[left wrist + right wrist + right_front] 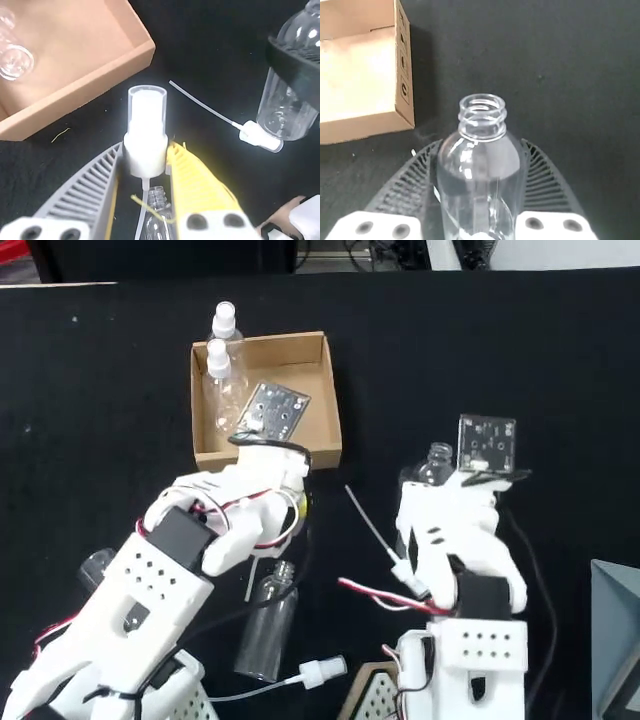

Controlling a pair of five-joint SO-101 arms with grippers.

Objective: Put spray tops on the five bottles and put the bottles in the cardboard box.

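Observation:
My left gripper (145, 150) is shut on a white spray top (146, 127), its dip tube hanging down over an open bottle neck (156, 196). In the high view this gripper (290, 502) sits just in front of the cardboard box (330, 390). My right gripper (481, 145) is shut on a clear open-necked bottle (481, 165) and holds it upright to the right of the box (437, 462). Two bottles with spray tops (222, 375) stand at the box's left side. An open bottle (268, 625) lies on the table by the left arm.
A loose spray top with a long tube (400, 565) lies between the arms, another (322, 672) near the front edge. A further clear bottle (95, 565) peeks out beside the left arm. A grey object (615, 640) sits at the right edge.

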